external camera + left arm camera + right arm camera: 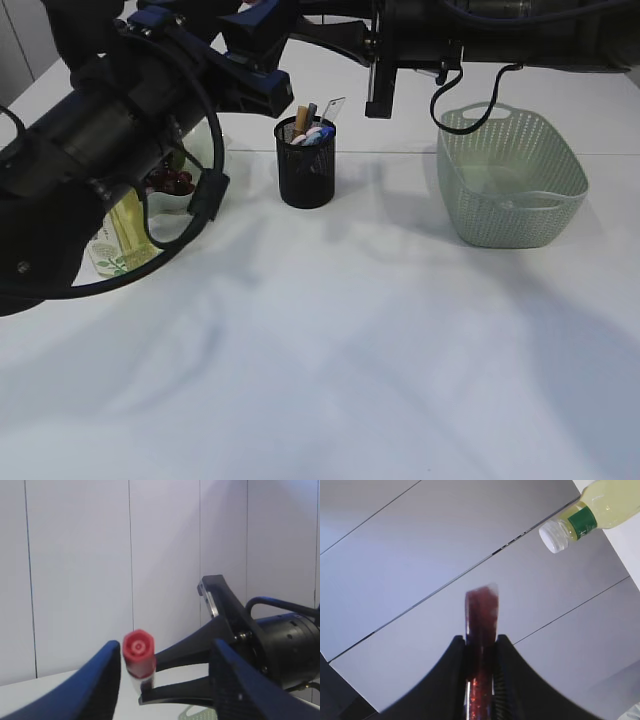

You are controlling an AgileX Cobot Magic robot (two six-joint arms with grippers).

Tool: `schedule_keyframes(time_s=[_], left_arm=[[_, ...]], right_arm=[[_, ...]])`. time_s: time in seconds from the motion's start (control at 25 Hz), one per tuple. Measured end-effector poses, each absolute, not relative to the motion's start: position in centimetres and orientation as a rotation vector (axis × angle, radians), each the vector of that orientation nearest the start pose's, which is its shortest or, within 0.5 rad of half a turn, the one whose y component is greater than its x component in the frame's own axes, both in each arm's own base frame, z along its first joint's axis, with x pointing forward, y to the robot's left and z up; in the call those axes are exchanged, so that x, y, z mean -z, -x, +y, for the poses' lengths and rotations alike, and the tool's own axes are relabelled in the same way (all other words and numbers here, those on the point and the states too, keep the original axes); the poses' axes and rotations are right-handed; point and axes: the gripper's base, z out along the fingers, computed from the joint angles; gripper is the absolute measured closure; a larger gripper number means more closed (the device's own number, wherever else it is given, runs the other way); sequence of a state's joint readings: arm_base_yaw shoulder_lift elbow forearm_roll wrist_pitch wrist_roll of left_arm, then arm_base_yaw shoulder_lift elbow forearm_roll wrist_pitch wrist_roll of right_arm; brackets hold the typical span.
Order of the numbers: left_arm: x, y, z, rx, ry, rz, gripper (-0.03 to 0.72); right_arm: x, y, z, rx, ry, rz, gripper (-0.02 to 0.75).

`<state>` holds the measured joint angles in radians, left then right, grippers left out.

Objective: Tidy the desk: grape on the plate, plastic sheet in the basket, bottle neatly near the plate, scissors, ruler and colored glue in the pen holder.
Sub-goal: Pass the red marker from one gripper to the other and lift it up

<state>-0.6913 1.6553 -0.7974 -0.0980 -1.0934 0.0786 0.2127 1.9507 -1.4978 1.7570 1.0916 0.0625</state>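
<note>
Right wrist view: glue tube (481, 630) pinched, left fingers wide

Right gripper (481, 652) holds the red glitter glue tube narrowly between its fingers, gripped low on the body with the far end sticking out. In the left wrist view the tube's red cap shows between the left gripper (166, 652) fingers, which stand wide around it; whether the nearer finger touches the cap I cannot tell. Both grippers are high above the table, nearer the exterior camera than the pen holder (306, 165), which already has several items standing in it. Only a small reddish bit of the tube is visible in the exterior view.

My judgement: the tube is light, stiff enough to pinch, and smooth plastic, so it may slip or swivel in a narrow grip. The straight body just below the cap looks the safest hold; the faceted cap is a poorer seat. It should go into the pen holder end-first and upright, slipped between the items already there
</note>
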Motion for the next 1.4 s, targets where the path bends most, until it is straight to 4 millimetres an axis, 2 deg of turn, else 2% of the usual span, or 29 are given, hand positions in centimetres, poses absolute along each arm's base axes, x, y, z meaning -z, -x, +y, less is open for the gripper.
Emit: schedule_keyframes(time_s=[0.4,0.72,1.04,1.28,1.4], left_arm=[[-27.04,-27.00,-21.31,0.515,-0.373,1.200,0.345],[-27.08,-26.99,-21.30,0.515,-0.372,1.196,0.449],[-27.16,-27.01,-21.22,0.515,-0.360,1.189,0.464],[-27.15,-27.03,-21.19,0.514,-0.356,1.191,0.531],[-27.15,-27.04,-21.18,0.513,-0.354,1.191,0.540]], right_arm=[[-30.09,-40.05,16.78,-2.291,-0.870,2.155,0.582],[-30.10,-40.02,16.79,-2.294,-0.865,2.157,0.582],[-30.16,-39.90,16.83,-2.304,-0.839,2.163,0.582],[-30.16,-39.90,16.83,-2.299,-0.826,2.162,0.582],[-30.16,-39.90,16.83,-2.298,-0.823,2.162,0.582]])
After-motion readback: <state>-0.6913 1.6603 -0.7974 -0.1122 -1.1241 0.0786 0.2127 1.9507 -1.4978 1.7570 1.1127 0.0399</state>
